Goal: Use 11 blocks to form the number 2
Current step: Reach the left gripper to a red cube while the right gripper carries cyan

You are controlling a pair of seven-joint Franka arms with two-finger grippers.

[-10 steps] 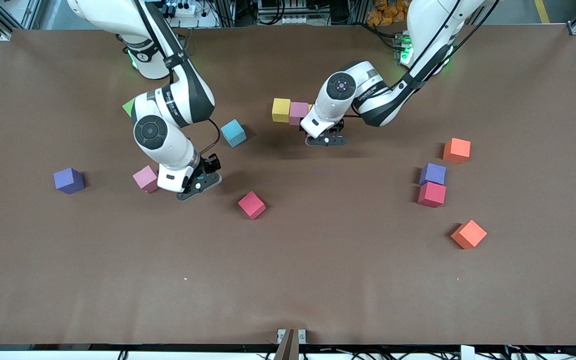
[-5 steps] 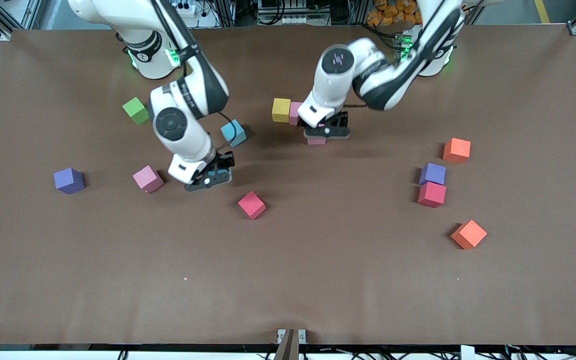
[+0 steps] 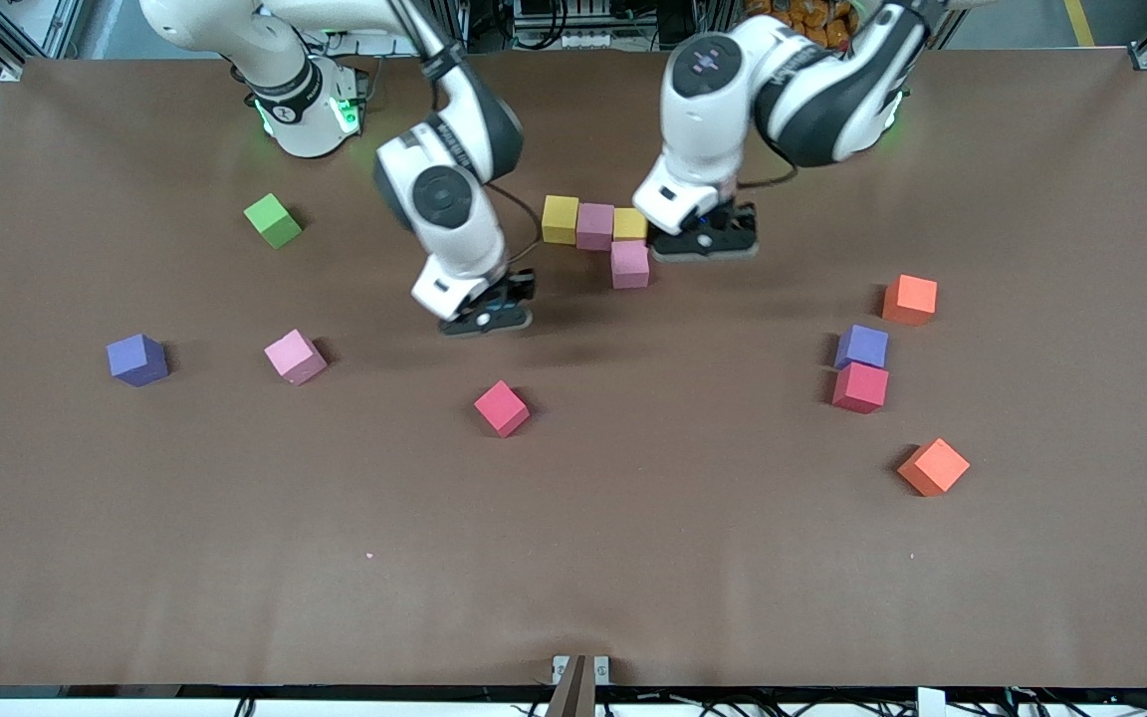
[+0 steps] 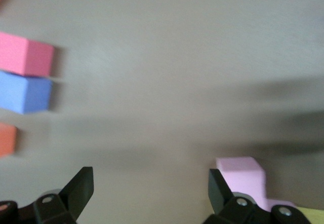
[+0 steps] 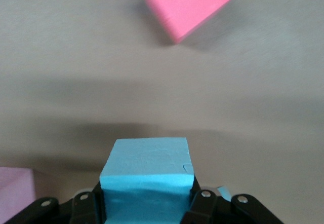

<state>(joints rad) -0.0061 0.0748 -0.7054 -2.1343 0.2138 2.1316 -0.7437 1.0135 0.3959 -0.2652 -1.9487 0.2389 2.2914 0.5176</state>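
Right gripper [image 3: 486, 317]: clamped on a light blue cube [image 5: 147, 176], carried in the air, upper centre of frame, over bare table beside the started row; wrist view shows the cube square between the jaws, so it should set down flat.
Left gripper [image 3: 705, 242]: jaws wide apart, nothing in them, upper centre of frame, just beside the placed pink cube [image 3: 629, 264]; looks like a finished placement.
Number 2 so far: yellow cube [image 3: 560, 219], pink cube [image 3: 594, 226], second yellow cube [image 3: 630, 223] touching in a row; the placed pink cube sits just below the second yellow, starting the down-stroke. Four of eleven placed, my estimate.
Loose blocks, frame right: orange cube [image 3: 909, 300], purple cube [image 3: 862, 346] touching a red cube [image 3: 859, 387], second orange cube [image 3: 933, 466].
Loose blocks, frame left and centre: red cube [image 3: 501, 408], pink cube [image 3: 295, 357], purple cube [image 3: 136, 359].
Not for the digit: green cube [image 3: 272, 220], upper left.
Likely next: light blue goes under the placed pink cube.
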